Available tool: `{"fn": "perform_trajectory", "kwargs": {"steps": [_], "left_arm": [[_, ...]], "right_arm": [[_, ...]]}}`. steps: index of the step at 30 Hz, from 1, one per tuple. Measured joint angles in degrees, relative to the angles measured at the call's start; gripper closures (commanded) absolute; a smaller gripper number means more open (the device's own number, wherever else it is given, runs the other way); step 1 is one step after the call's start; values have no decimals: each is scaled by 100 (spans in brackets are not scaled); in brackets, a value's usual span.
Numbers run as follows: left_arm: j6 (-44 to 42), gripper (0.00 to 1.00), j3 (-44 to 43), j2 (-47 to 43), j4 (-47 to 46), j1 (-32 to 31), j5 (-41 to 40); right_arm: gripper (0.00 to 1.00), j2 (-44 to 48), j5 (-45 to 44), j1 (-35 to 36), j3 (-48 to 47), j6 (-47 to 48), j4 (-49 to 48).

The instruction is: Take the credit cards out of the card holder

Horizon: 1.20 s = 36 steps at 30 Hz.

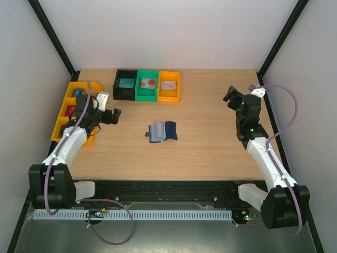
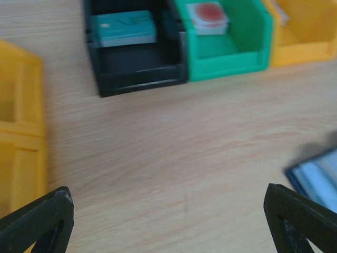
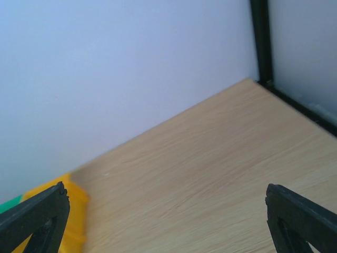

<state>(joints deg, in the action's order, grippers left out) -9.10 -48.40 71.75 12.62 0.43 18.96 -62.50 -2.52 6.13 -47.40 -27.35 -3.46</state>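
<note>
Two grippers are seen, both spread wide and holding nothing. The left gripper is held well above the table, just beside the yellow tray at the left edge. The right gripper is raised near the right rear corner, well apart from everything else. The card holder is laid open near the middle of the table, between the two arms, with blue-grey shown on its left half and dark navy on its right. Three bins are lined up at the rear. A teal box is seen in the black bin, a white box with a red spot in the green bin, and a pale box in the orange bin. Whether any card sits inside the holder cannot be told.
</note>
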Motion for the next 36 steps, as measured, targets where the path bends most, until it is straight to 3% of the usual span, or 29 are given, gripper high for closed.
{"fn": "perform_trajectory", "kwargs": {"steps": [7, 12, 22, 27, 30, 36], "left_arm": [[638, 1, 1617, 7, -2811, 269, -817], [929, 1, 2684, 111, -4507, 343, -1102], [1270, 1, 3521, 575, -6891, 619, -1102], [1366, 1, 4006, 1458, -8813, 634, -916], [1364, 0, 4216, 1657, -9001, 625, -826], [1338, 1, 3775, 1648, -9031, 520, -852]], "right_arm": [[1, 599, -1193, -52, 2002, 828, -2020], [1, 551, -1556, -219, 3161, 1097, -3366], [2, -1458, -1475, -433, 4113, 1362, -6129], [2, -2446, -1040, -542, 4164, 1460, -7291], [1, -2494, -697, -542, 3904, 1569, -7178], [1, -2505, -258, -542, 3519, 1718, -7064]]}}
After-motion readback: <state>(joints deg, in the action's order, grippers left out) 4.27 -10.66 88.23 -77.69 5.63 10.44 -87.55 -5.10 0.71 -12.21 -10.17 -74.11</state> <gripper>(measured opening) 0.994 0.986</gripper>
